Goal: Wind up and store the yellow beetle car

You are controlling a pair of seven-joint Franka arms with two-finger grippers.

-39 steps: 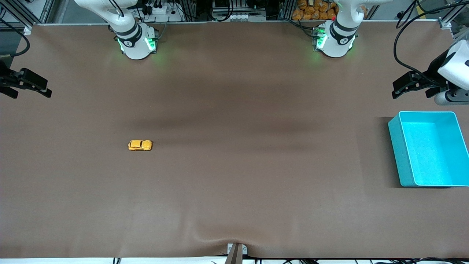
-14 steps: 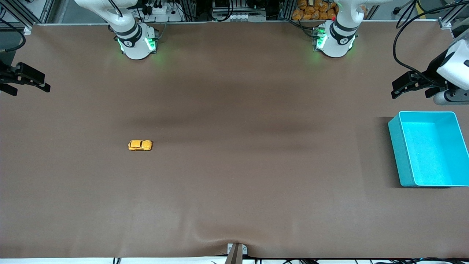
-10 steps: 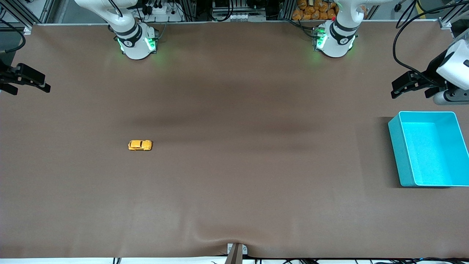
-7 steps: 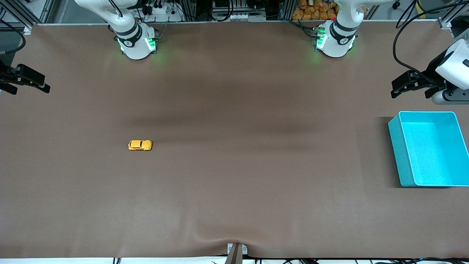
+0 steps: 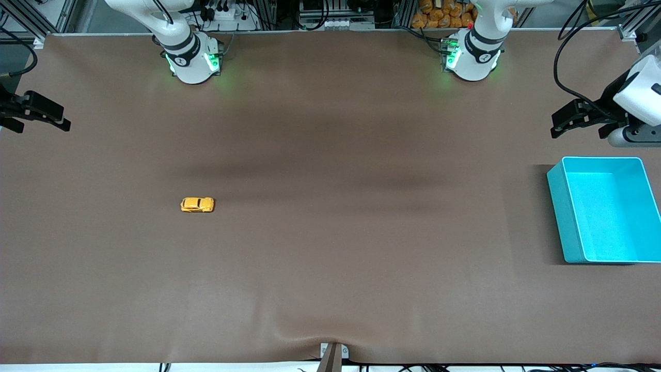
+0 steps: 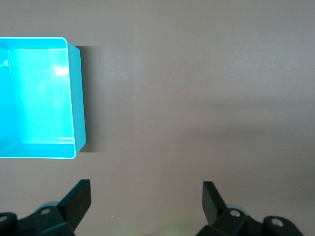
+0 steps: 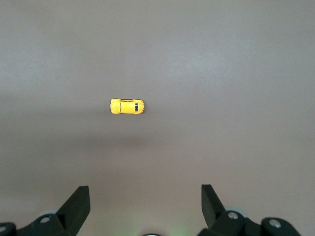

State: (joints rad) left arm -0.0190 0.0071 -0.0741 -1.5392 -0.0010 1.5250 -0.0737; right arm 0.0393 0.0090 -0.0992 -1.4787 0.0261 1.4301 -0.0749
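Observation:
The yellow beetle car (image 5: 197,205) is small and orange-yellow and sits on the brown table toward the right arm's end. It also shows in the right wrist view (image 7: 127,106). My right gripper (image 5: 44,127) hangs open and empty high over the table's edge at its own end, well away from the car; its fingers stand wide apart in the right wrist view (image 7: 145,196). My left gripper (image 5: 577,129) is open and empty in the air beside the teal bin (image 5: 563,217). It also shows in the left wrist view (image 6: 146,196).
The teal bin (image 6: 78,98) is empty and stands at the left arm's end of the table. Both robot bases (image 5: 192,62) (image 5: 472,59) stand along the table's edge farthest from the front camera. Cables hang by the left arm.
My right gripper has drifted slightly toward its end of the table over the last few seconds. The left gripper has barely shifted. The car and the bin have not moved.

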